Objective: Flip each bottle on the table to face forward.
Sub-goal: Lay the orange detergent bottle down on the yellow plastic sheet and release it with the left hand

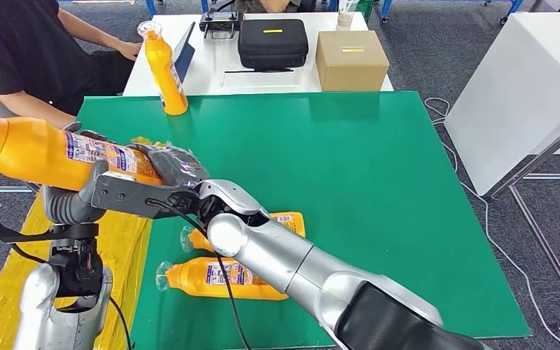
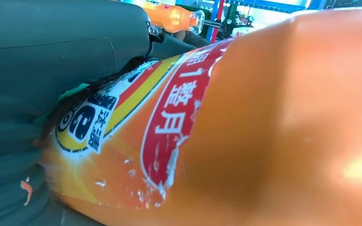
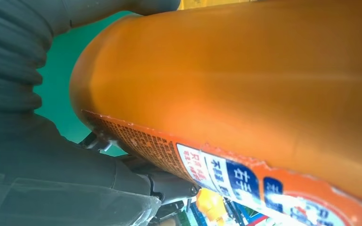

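Both hands, right hand [image 1: 168, 169] and left hand [image 1: 80, 200], grip one orange bottle [image 1: 36, 152] lifted sideways beyond the green tabletop [image 1: 379, 189] edge, mid-flip I judge; next it needs standing label-forward beside the upright bottle [image 1: 166, 69]

4 orange bottles: 1 held [image 1: 44, 153], 1 upright [image 1: 166, 69], 2 lying [image 1: 219, 278] [image 1: 288, 221] on the green tabletop [image 1: 350, 168]. Behind it: 1 black case [image 1: 273, 42], 1 cardboard box [image 1: 351, 60].

We are seeing the right arm [image 1: 277, 255] hiding parts of two lying bottles [image 1: 219, 281]; the held bottle [image 1: 36, 153] is running off frame.
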`<state>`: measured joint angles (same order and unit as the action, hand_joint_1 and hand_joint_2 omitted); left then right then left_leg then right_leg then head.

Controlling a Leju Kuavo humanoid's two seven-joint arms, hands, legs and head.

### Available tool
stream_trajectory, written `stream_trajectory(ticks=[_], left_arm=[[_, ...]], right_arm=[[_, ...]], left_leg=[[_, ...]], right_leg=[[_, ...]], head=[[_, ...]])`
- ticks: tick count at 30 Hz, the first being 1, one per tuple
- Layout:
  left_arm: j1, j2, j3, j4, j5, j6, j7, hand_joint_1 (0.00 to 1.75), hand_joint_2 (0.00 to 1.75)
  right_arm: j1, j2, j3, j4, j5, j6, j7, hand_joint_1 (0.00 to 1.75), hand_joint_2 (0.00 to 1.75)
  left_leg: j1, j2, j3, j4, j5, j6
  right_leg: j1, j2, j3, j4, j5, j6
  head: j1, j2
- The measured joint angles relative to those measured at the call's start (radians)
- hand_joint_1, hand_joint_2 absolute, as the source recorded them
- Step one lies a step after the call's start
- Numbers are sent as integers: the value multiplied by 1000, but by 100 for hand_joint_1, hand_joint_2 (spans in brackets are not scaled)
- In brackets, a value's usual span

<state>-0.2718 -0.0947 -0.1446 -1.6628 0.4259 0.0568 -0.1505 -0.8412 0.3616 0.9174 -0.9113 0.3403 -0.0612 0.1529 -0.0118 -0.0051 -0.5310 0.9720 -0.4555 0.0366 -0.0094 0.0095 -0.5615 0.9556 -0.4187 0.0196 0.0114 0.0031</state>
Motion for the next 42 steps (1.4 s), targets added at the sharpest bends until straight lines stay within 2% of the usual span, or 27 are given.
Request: stream_trajectory(ticks=[16,22,25,26,29,38,42], left_arm=[[15,12,-1,-2,21,7,-25,175,175],[37,19,0,-18,26,12,-31,175,175],[41,20,0,-20,27,12,-32,175,175],[42,20,-1,-21,27,12,-32,175,175],[39,20,-1,-21,24,10,-32,175,175],[2,14,-1,-21,12,6,-28,175,175],[-17,12,-1,-17,11,4,-23,175,175]], right_arm=[[-2,1,0,22,21,17,-26,175,175],[10,8,0,26,84,-18,-18,175,175],[17,9,-3,27,105,-25,-24,44,175],[20,9,-8,29,118,-23,-29,0,131],[30,4,-41,34,152,2,-41,0,0],[60,-64,-260,31,167,62,-104,0,0],[61,-82,-326,20,192,78,-111,0,0]], left_leg=[[0,0,0,0,0,0],[0,0,0,0,0,0],[0,0,0,0,0,0],[0,0,0,0,0,0],[0,0,1,0,0,0],[-1,0,1,1,0,0],[-1,0,1,1,0,0]], right_leg=[[0,0,0,0,0,0],[0,0,0,0,0,0],[0,0,0,0,0,0],[0,0,0,0,0,0],[0,0,0,0,0,0],[0,0,0,0,0,0],[0,0,0,0,0,0]], head=[[0,0],[0,0],[0,0],[0,0],[0,0],[0,0],[0,0]])
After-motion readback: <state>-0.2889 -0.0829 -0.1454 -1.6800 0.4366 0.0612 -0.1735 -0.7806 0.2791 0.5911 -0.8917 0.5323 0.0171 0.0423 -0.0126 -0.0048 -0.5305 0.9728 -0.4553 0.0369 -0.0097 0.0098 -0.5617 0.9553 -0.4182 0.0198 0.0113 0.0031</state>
